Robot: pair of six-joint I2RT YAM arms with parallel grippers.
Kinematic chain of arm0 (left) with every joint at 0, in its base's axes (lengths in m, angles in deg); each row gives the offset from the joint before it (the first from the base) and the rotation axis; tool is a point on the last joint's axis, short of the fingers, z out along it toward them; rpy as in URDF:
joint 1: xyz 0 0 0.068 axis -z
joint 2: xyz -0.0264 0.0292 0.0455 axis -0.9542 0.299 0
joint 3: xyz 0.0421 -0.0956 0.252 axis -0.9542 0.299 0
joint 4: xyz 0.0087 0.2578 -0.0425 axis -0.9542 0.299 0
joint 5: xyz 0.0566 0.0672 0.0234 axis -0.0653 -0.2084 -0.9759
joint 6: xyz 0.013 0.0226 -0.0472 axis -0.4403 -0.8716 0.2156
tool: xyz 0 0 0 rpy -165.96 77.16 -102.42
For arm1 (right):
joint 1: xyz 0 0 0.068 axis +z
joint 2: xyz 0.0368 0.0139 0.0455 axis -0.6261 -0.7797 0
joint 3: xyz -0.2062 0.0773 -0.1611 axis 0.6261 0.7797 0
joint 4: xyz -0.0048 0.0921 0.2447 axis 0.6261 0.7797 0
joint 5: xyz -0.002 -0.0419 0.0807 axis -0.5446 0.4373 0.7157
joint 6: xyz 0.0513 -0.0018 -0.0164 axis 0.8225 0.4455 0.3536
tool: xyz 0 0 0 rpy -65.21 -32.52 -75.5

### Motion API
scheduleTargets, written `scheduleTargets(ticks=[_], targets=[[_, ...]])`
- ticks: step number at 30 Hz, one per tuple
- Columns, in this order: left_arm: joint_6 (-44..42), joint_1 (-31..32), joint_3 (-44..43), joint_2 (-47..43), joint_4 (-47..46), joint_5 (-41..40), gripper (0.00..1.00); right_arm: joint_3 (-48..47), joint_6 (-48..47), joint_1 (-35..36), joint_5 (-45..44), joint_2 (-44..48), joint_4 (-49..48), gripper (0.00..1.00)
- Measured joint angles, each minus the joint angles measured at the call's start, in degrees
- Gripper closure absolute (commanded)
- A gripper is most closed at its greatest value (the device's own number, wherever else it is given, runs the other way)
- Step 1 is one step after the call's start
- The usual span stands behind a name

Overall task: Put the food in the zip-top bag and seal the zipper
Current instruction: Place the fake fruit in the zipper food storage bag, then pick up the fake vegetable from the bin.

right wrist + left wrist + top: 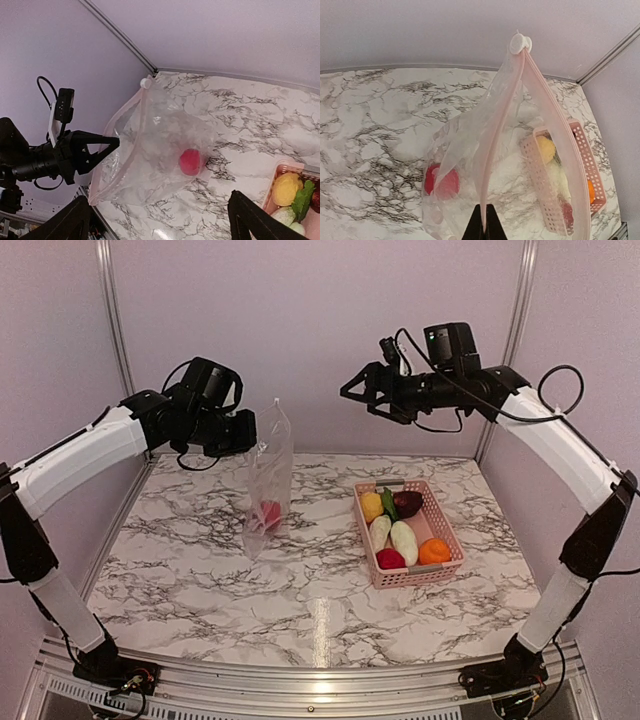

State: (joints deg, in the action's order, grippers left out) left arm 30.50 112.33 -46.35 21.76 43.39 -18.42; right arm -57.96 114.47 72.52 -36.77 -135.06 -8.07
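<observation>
One red round toy (268, 513) sits low inside the zip-top bag (270, 465), almost straight below the left claw (245, 435). That claw is pinched tight on the bag's top edge and grips one side of the zipper (497, 135), so the bag hangs down from it with its mouth gaping. The other side of the strip bows away from the claw. The two sides meet at a small white slider (520, 44) at the corner farthest from the claw. From where I stand the bag's bottom looks to be brushing the bench (200, 560), though I can't be sure it touches.

The right claw (352, 392) is up in the air, its fingers spread wide with nothing between them. It is a little higher than the left claw, turned toward the bag and well apart from it. Below it, toward its own arm's side, a pink basket (415, 578) sits on the bench. In it lie a yellow piece (371, 506), a green leaf (389, 503), a dark maroon piece (407, 503), two white oblong pieces (404, 542), a red one (390, 559) and an orange one (434, 551).
</observation>
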Motion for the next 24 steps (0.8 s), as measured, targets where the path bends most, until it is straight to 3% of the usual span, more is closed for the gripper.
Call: scheduleTargets(ticks=[5,10,24], targets=[[-7.89,-2.82,-4.24,-4.66,7.74,-7.82,1.00,4.44,-2.73,-6.73,-3.89,4.66,0.04,0.02],[-14.36,-2.93,-8.76,-7.43,11.52,-11.87,1.00,7.28,-6.10,-7.65,-7.56,4.76,1.81,0.01],[-13.77,-2.91,-9.05,4.37,15.08,-0.46,1.00,12.50,-10.27,-7.65,-9.92,1.07,5.88,0.07]])
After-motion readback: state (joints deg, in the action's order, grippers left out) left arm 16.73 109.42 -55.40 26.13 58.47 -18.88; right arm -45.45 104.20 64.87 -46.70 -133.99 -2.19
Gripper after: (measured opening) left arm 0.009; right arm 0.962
